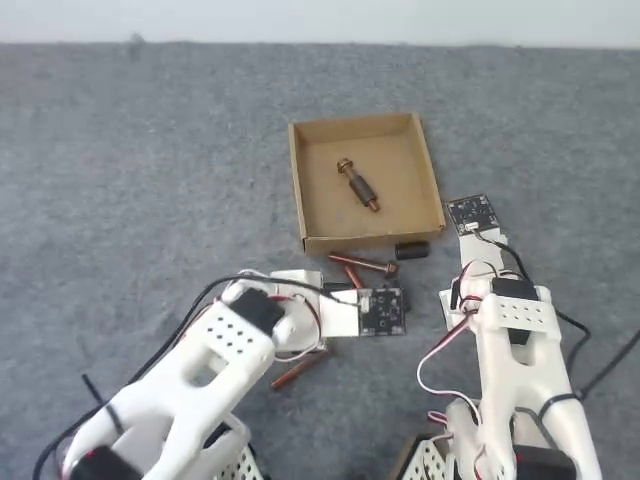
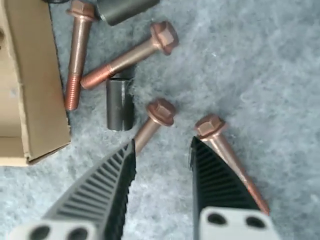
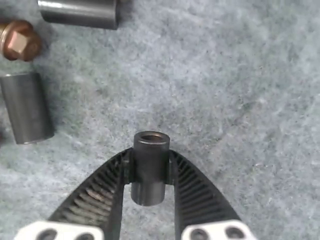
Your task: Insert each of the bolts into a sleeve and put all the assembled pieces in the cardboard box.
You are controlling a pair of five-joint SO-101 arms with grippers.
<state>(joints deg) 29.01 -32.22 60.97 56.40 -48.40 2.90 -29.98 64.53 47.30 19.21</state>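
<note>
High view: grey felt mat [image 1: 140, 180], pale wall [image 1: 320, 18] behind. Left gripper [image 2: 162, 150] spread over copper bolts [image 2: 159, 112]; right gripper [image 3: 150, 157] clamps dark sleeve [image 3: 149, 187].

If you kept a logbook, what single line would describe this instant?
right end effector: shut on sleeve | left end effector: open near loose bolt | cardboard box: one assembled piece inside

Grey fuzzy carpet [image 1: 150, 180] across the whole work surface, evenly lit, soft shadows. Pale plain wall [image 1: 320, 20] along far edge.
</note>
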